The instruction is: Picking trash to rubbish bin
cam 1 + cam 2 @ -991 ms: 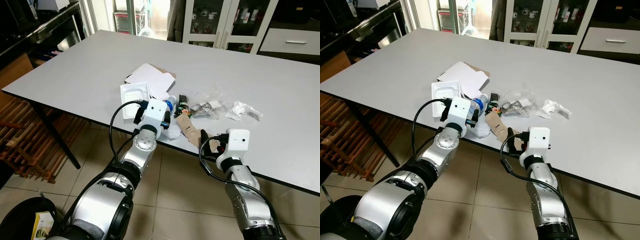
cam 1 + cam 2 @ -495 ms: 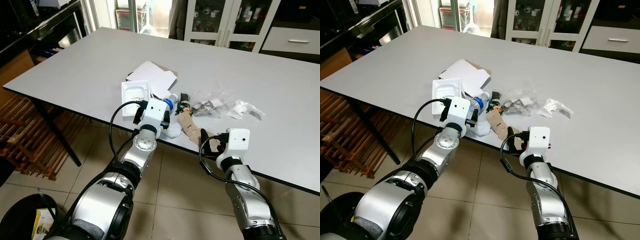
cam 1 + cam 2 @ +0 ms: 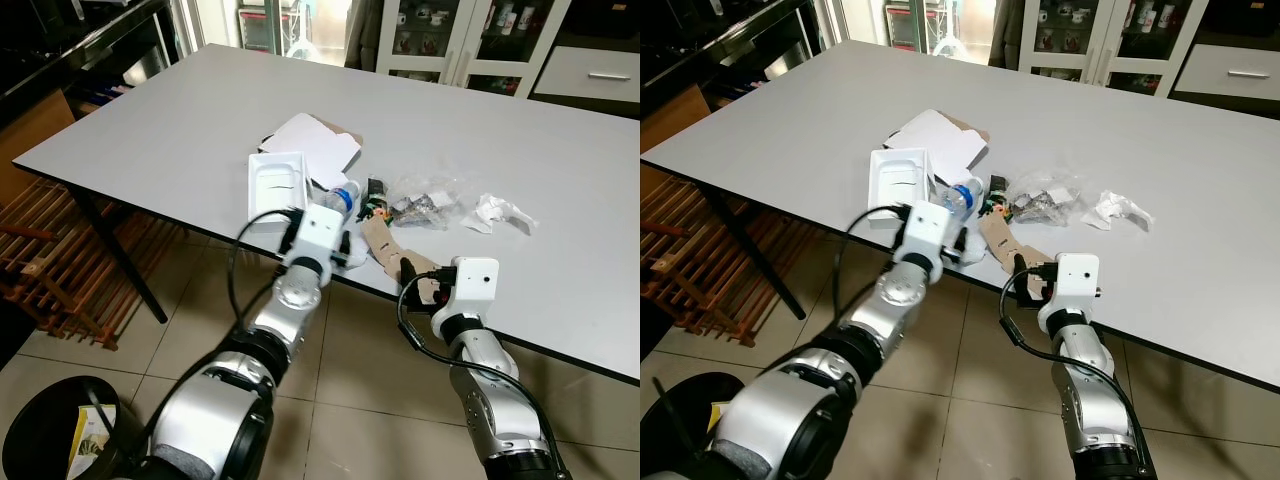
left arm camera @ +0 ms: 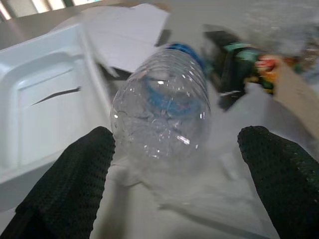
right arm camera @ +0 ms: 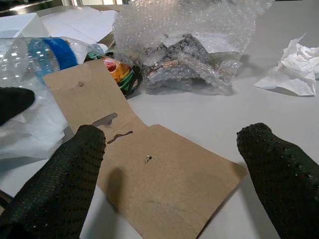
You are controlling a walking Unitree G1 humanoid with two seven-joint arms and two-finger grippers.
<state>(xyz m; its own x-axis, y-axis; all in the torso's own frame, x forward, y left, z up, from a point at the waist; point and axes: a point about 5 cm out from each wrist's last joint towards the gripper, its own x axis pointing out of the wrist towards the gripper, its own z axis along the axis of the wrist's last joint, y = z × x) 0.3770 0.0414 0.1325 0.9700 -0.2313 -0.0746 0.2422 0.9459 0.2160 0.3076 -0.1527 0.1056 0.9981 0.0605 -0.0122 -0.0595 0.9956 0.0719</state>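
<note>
At table (image 3: 180, 130) edge | left hand (image 4: 174, 189) spread, bottle (image 4: 162, 112) between | right hand (image 5: 169, 169) spread over cardboard (image 5: 154, 169)

Grey table (image 3: 180, 110) under bottle (image 3: 341, 196), cardboard (image 5: 149, 174), bubble wrap (image 3: 425, 198)

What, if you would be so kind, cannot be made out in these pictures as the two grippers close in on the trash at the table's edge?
- Contents of the bubble wrap bag: right wrist view, the crumpled film hides the dark items inside.
- Clear bottle: left wrist view, motion blur; its cap end is indistinct.
- Rubbish bin: left eye view, cut off by the bottom edge; its contents are too small to name.
- Green and orange wrapper: the brown cardboard hides part of it.
</note>
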